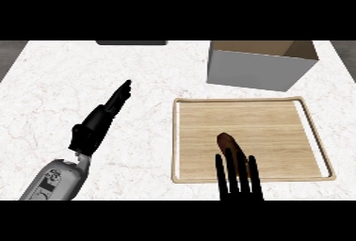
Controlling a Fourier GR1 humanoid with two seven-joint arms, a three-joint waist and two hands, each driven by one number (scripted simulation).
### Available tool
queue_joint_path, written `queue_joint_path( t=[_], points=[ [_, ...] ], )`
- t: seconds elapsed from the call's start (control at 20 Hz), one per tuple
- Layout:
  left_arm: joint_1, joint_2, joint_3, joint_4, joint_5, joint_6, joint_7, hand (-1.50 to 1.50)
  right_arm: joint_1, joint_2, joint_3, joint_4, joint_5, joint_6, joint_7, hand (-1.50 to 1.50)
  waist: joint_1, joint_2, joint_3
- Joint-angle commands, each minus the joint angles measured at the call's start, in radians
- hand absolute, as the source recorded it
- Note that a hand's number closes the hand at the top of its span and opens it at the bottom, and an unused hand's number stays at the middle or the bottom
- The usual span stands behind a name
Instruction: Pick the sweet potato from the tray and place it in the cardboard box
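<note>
So the right hand (238, 181) is coming in from the near edge with its fingers (233, 173) stretched out straight and slightly fanned, lying over the near end of the sweet potato (227, 142). It's fully open and isn't gripping anything. I honestly can't tell whether the fingertips are touching the potato or just hanging above it, since they overlap from this angle.

The sweet potato is lying in the near half of the wooden tray (192, 141), a bit left of the tray's middle, long axis pointing roughly away from the robot.

What's worrying me: the fingers are running along the potato's length instead of across it, so if they curl from here they could be scooping at the end rather than wrapping the body, and a tapered, rounded thing like that is probably going to roll or squirt sideways across the smooth wood. The tray's low rim isn't going to stop much either.

Over on the left, the left hand (104, 117) is resting open on the marble counter (83, 70), fingers straight and pointing far, holding nothing, well apart from the tray.

The cardboard box (257, 70) is sitting just past the tray's far edge, open at the top. Its wall is tall, so a low carry risks clipping the near rim.
</note>
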Motion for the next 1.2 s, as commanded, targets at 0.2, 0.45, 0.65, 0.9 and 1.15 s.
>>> queue_joint_path(
  t=[0.2, 0.45, 0.65, 0.9, 1.15],
  points=[
    [0.030, -0.021, 0.049, -0.051, -0.031, -0.043, 0.053, 0.00, -0.103, 0.145, -0.063, 0.216, 0.044, -0.014, 0.030, -1.50, -0.004, -0.001, 0.000],
    [0.018, -0.088, 0.060, -0.017, -0.087, -0.038, 0.036, 0.00, -0.139, 0.197, -0.115, 0.282, 0.022, 0.016, 0.007, -1.50, -0.006, -0.001, 0.000],
    [0.066, -0.086, 0.066, -0.108, -0.106, -0.061, 0.070, 0.00, -0.153, 0.185, -0.187, 0.345, 0.004, -0.029, -0.027, -1.50, -0.002, -0.002, 0.000],
    [0.078, -0.087, 0.115, -0.078, -0.111, -0.124, 0.054, 0.00, -0.158, 0.145, -0.256, 0.405, -0.008, -0.101, -0.086, -1.50, -0.003, -0.002, 0.000],
    [0.058, -0.164, 0.100, -0.027, -0.176, -0.082, 0.026, 0.00, -0.161, 0.164, -0.253, 0.456, 0.013, -0.115, -0.083, -1.50, -0.005, -0.001, 0.000]
  ],
)
